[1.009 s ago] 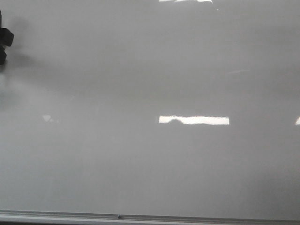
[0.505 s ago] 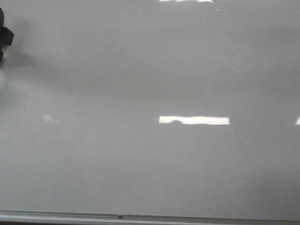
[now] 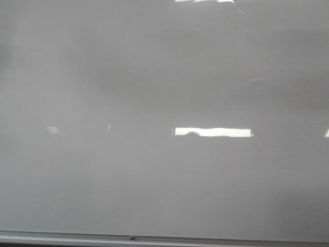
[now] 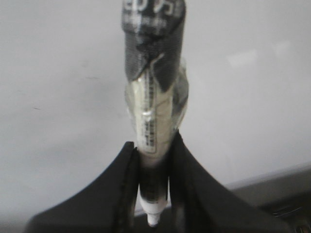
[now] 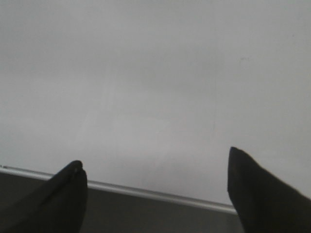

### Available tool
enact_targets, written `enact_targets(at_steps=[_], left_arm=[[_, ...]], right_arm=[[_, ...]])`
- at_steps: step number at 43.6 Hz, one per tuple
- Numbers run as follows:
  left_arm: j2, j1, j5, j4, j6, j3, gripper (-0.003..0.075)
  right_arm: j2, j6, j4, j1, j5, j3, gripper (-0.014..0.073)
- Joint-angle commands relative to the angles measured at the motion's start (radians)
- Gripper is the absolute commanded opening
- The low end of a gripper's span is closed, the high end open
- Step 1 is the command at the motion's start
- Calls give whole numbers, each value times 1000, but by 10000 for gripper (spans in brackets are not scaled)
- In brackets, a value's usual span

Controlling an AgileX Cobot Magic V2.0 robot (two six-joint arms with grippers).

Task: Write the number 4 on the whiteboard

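The whiteboard (image 3: 154, 77) fills the front view, glossy pale grey with a thin silver frame edge (image 3: 154, 238) along its near side. No number 4 shows on it in any view. Neither gripper shows in the front view. In the left wrist view my left gripper (image 4: 153, 141) is shut on a marker (image 4: 150, 97) with a pale barrel and black tape at its far end, above the whiteboard (image 4: 58, 73). In the right wrist view my right gripper (image 5: 154, 158) is open and empty above the whiteboard (image 5: 146, 73), near its frame edge (image 5: 146, 191).
Bright white light reflections (image 3: 213, 132) lie on the board at the middle right and at the top. A dark surface (image 5: 146, 213) lies beyond the board's frame in the right wrist view.
The dark left gripper at the left edge of the front view has moved out of that view. Its shadow on the board has faded.
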Motion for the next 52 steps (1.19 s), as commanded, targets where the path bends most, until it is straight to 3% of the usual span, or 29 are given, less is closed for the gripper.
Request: enact_targets(at_steps=[1,6,13,23,27,41,52], left_arm=[[-40,-32,146,-136,207,-74,60],[-43,-93,246,-271,371,-86,60],[-43,-240,284,-275,500,-88,60],[-43,-449,261,-269,536,-90,60],[-43,-513,234,-254,536,-90,60],[-43,-627,226,-240,536,-90,60],[-43,-634,221,-237,536,-90,60]], right_arm=[[59,-42,10,-1,23,-68,612],[120,-149,75,6,103,-118,612],[225,-396,246,49,186,-195,610],[338,-866,430,188,244,-302,610],[363,-986,467,259,246,-323,610],[465,-1016,487,508,230,-423,610],[597,-1016,487,588,211,-538,610]])
